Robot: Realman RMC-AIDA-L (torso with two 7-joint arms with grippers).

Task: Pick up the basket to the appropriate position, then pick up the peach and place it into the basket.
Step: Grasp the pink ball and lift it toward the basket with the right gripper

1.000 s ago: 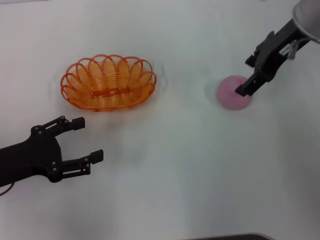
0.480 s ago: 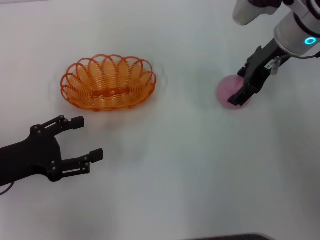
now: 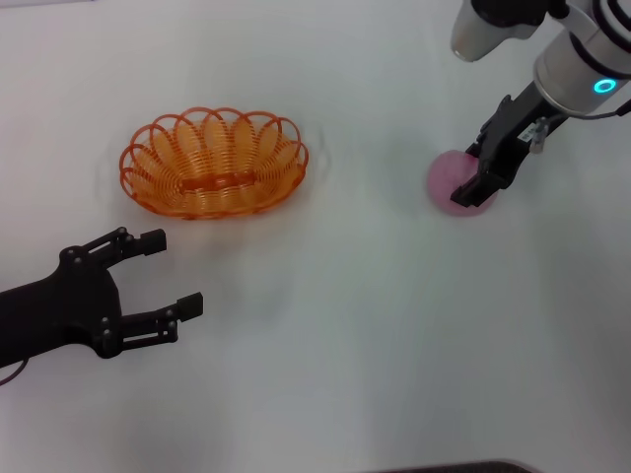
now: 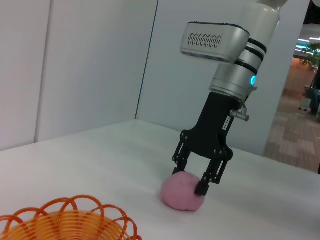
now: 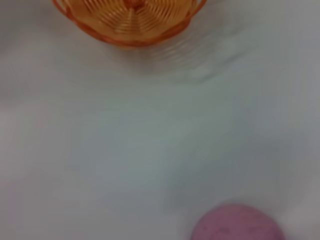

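1. The right gripper point(image 3: 471, 181), black and two-fingered, is lowered over the round pale pink peach point(image 3: 455, 181) at the 2 o'clock part of the head view. Its fingers are spread and straddle the fruit.
2. In the left wrist view the right gripper point(image 4: 192, 175) has one finger at each side of the peach point(image 4: 182, 192). The fingertips point(image 4: 201, 190) sit low against the fruit's flanks. Whether they press on it cannot be told.
3. The peach rests on the white table point(image 3: 375, 325), well apart from the basket.
4. The oval orange basket of looped wire coils point(image 3: 214, 163) stands upright on the table at the 11 o'clock part of the head view. A flat orange strip lies across its floor. It holds nothing.
5. The left gripper point(image 3: 170, 273), black, hangs at the 8 o'clock part of the head view with fingers spread wide. It lies near the basket's front rim without touching it and grips nothing.
6. The right wrist view shows the peach point(image 5: 238, 224) close below the camera and the basket point(image 5: 131, 22) far across the table.
7. Count: one basket, one peach, two grippers.
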